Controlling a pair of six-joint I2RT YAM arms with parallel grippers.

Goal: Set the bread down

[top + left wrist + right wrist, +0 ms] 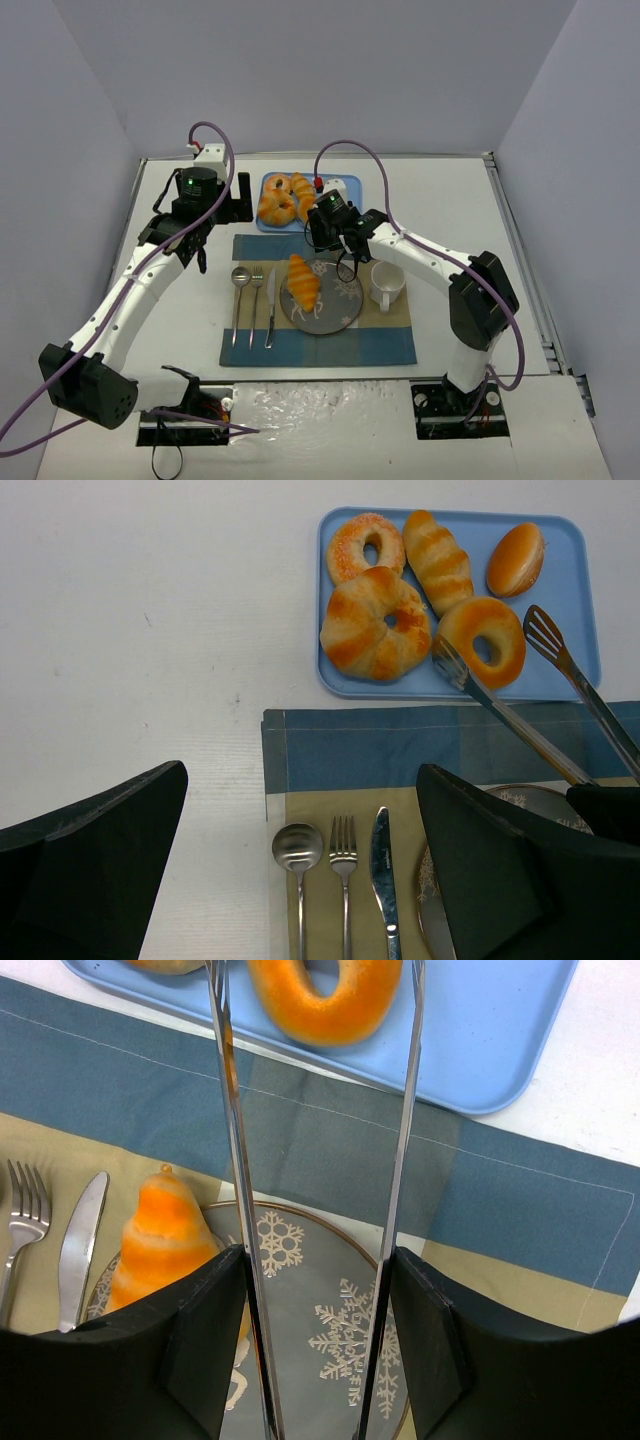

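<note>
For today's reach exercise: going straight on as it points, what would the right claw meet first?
The right claw's tongs would probably reach the ring bun on the blue tray first; height is unclear.

- Tray [575,590] is showing light blue.
- Plate [310,1290] is showing grey with white snowflakes.
- Mat [120,1080] is showing blue and tan bands.
- Bread [165,1235] is showing orange with paler stripes.
- Surface [150,600] is showing white.
</note>
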